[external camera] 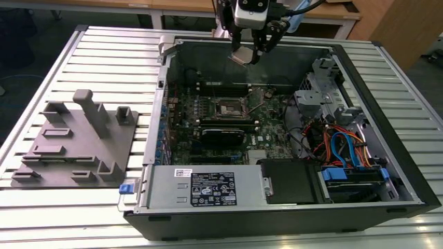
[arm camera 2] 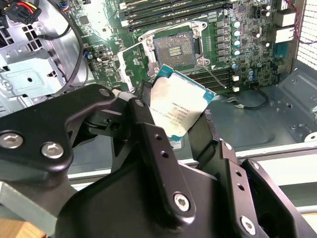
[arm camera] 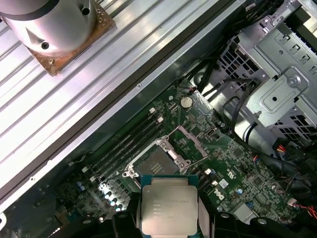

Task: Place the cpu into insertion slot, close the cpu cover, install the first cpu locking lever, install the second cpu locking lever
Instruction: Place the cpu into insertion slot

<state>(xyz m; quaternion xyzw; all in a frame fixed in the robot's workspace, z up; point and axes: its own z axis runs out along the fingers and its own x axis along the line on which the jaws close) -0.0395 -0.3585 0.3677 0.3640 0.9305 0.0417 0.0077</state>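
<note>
While the gripper (external camera: pixel 248 54) pinches the cpu (arm camera 2: pixel 181 106) by its edges above the open case (external camera: pixel 387 155), the insertion slot (arm camera 2: pixel 175 49) sits bare, well below. Step one in hand, judged: placing calls for squaring chip to socket, lowering flat.

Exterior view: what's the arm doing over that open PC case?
The arm's gripper is shut on the cpu, holding it by its edges in the air over the far side of the open computer case as the exterior view shows it. The insertion slot on the green motherboard is empty; the cpu is not yet in it. In both wrist views the chip hangs above the board, apart from the slot.
</note>
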